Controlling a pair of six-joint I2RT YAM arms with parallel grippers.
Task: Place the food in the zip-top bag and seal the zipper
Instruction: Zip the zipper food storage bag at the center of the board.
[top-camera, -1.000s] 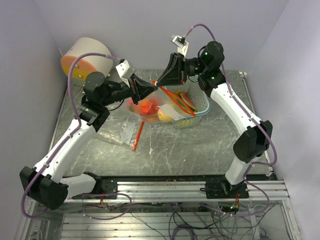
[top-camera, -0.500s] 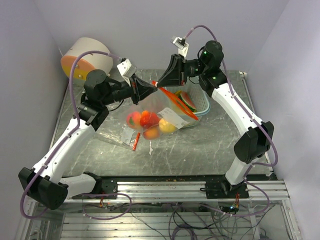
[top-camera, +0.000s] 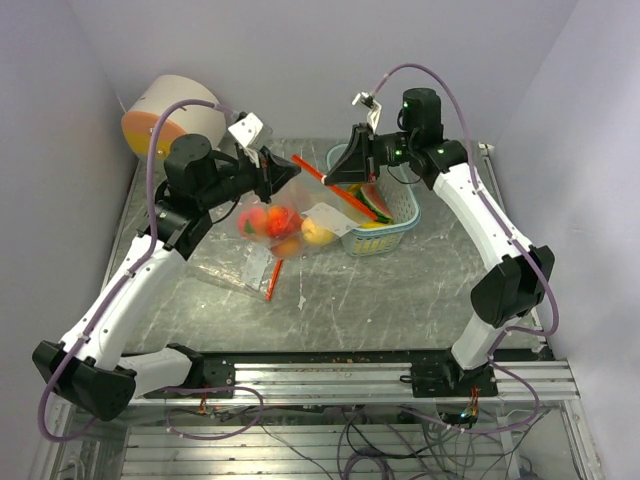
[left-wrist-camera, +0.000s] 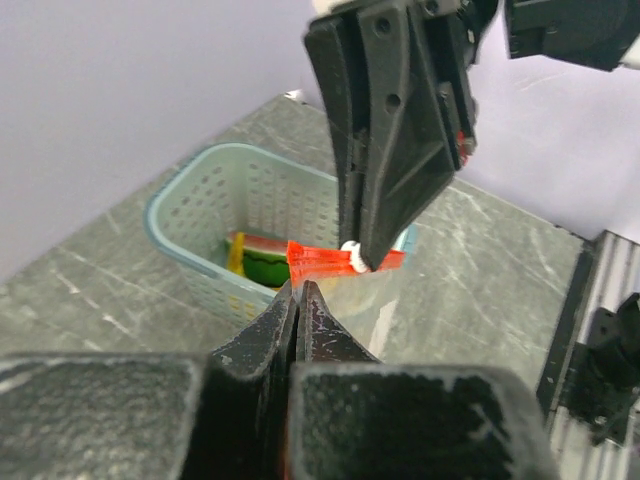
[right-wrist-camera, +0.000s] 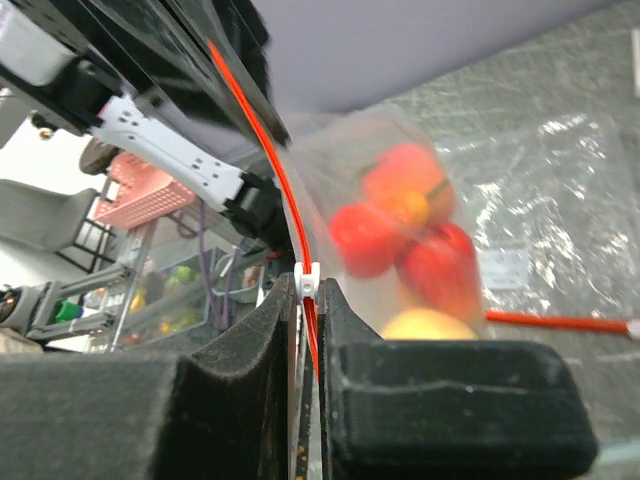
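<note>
While left pincer (left-wrist-camera: 298, 290), right pincer (right-wrist-camera: 307, 287) grip zipper (right-wrist-camera: 262, 130), fruit (top-camera: 275, 222) in bag (top-camera: 300, 203)

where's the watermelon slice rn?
Top view, right of centre: the watermelon slice lies in the blue basket, by the right claw and right of the bag of fruit.

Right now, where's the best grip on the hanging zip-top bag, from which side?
The red zipper strip, pinched across its flat faces from either end. It looks the firmest edge; the bag's film below sags under the fruit.
</note>
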